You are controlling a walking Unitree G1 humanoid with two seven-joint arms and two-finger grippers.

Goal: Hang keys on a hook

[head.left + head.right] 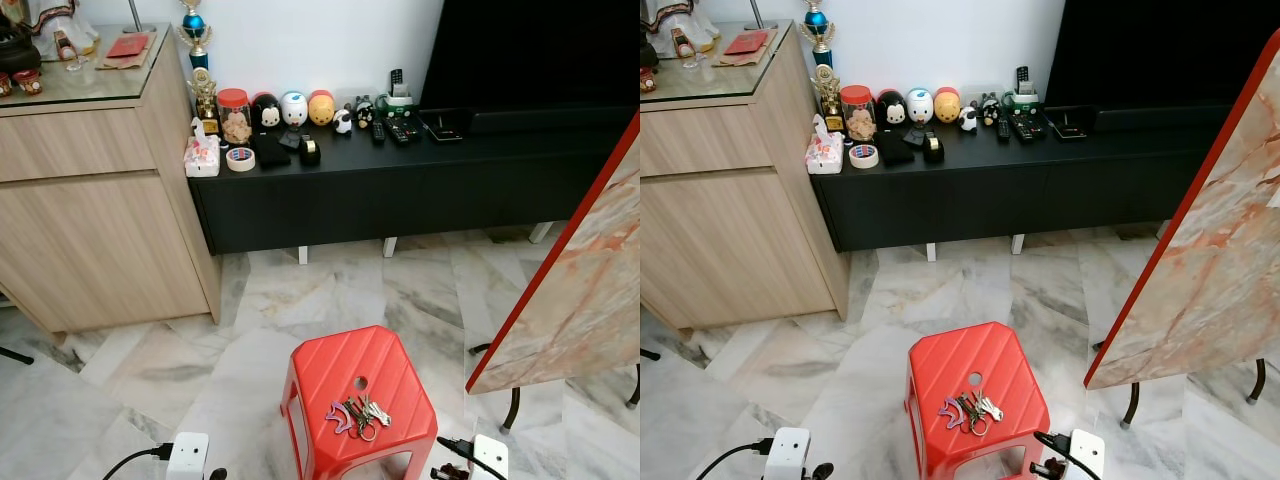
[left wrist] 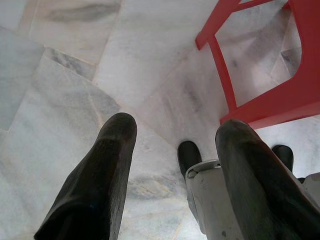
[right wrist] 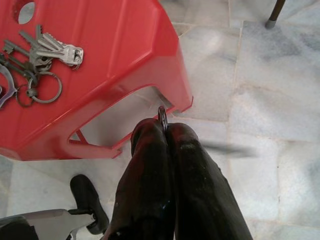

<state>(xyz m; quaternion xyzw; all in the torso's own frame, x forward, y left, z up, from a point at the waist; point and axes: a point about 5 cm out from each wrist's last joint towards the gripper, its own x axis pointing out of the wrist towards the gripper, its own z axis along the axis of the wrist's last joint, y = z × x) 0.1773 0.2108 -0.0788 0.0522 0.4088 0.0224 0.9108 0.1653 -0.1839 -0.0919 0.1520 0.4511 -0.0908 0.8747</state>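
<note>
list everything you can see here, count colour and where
keys: one bunch, silver with a purple clip, on the stool's top
stool: one, red plastic, on the marble floor in front of the robot
TV console: one, black, low along the white wall
round character figures: three, black, white and yellow, in a row on the console
jar: one, clear with red lid, left end of the console
tape roll: one, white, console's front left
remotes: several, black, mid console
trophy: one, blue and gold, by the cabinet
cabinet: one, light wood, left
marble slab: one, red-edged, leaning at right
left gripper: black fingers open, over the floor beside the stool
right gripper: black fingers shut, near the stool's edge
</note>
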